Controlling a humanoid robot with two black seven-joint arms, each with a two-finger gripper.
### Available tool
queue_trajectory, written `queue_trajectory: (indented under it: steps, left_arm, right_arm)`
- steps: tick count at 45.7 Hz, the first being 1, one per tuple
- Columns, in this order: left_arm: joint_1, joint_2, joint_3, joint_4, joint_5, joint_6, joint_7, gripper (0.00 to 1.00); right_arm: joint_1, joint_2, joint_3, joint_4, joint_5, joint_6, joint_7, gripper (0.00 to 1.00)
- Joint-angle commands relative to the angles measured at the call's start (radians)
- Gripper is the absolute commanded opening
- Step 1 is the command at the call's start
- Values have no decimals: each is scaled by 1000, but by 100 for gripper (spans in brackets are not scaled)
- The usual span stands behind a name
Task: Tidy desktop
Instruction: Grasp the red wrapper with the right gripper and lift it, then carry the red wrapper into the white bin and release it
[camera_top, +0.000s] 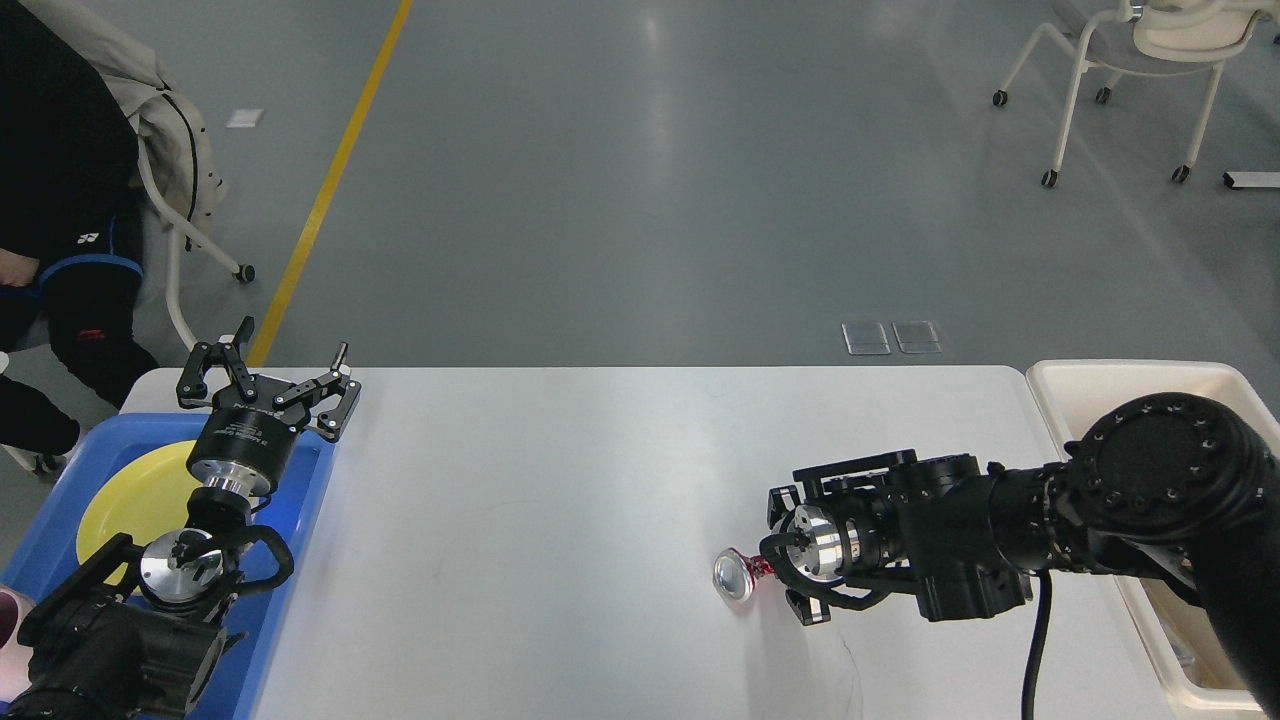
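Overall, the desktop (560, 520) lies mostly bare: a wide white stretch runs from the blue tray (300, 560) at its left end to the cream bin (1090, 385) at its right end, and the far edge with its rounded corners is unobstructed, with grey floor beyond it. The only loose thing on the surface is a small crushed red can (738, 576) with a silver round end, lying on its side right of the middle and towards the near edge, well apart from both tray and bin. The right gripper (775, 572) reaches in low from the right, pointing left across the tabletop, and meets the red end of the can; its fingers are dark and seen nearly end-on, so I cannot tell whether they are closed on the can or merely touching it. The left gripper (268, 375) stands raised over the far corner of the tray, fingers (340, 400) spread wide with nothing between them. A yellow plate (135, 500) sits inside the tray, partly hidden by the left arm. At the far right a white chair (1130, 60) stands on the floor, well away from the table.
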Motion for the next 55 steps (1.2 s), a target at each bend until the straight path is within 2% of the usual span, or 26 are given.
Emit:
queue_trajectory:
  steps: [1,8,14,20,27,31,35,39,42,44,49,55]
  left_arm:
    - [0,0,0,0,0,0,0,97]
    - [0,1,0,0,0,0,0,97]
    - [0,1,0,0,0,0,0,97]
    - [0,0,0,0,0,0,0,97]
    - [0,0,0,0,0,0,0,97]
    - [0,0,0,0,0,0,0,97]
    - [0,0,0,0,0,0,0,97]
    - [0,1,0,0,0,0,0,97]
    - [0,1,0,0,0,0,0,97]
    - [0,1,0,0,0,0,0,97]
    - [0,1,0,0,0,0,0,97]
    - [0,1,0,0,0,0,0,97]
  right_arm:
    - [12,-1,0,25,-2,-10,-2,0]
    - [50,-34,-4,83,-20,-14,0,0]
    - [131,-108,-30,193,-140,1,0,0]
    - [292,-142,-211,324,-276,71,4,0]
    - [514,-221,-432,465,-546,295,47,0]
    - [666,-290,-503,522,-719,473,104,0]
    - [817,-353,-538,531,-850,688,164,0]
    - [988,-367,-555,534,-973,973,172,0]
    - [1070,-364,-546,548,-998,1113,172,0]
    - [1105,-361,-531,572,-998,1156,172,0]
    - [1154,-355,-511,648,-998,1158,170,0]
    - [1141,-341,-523,631,-999,1083,167,0]
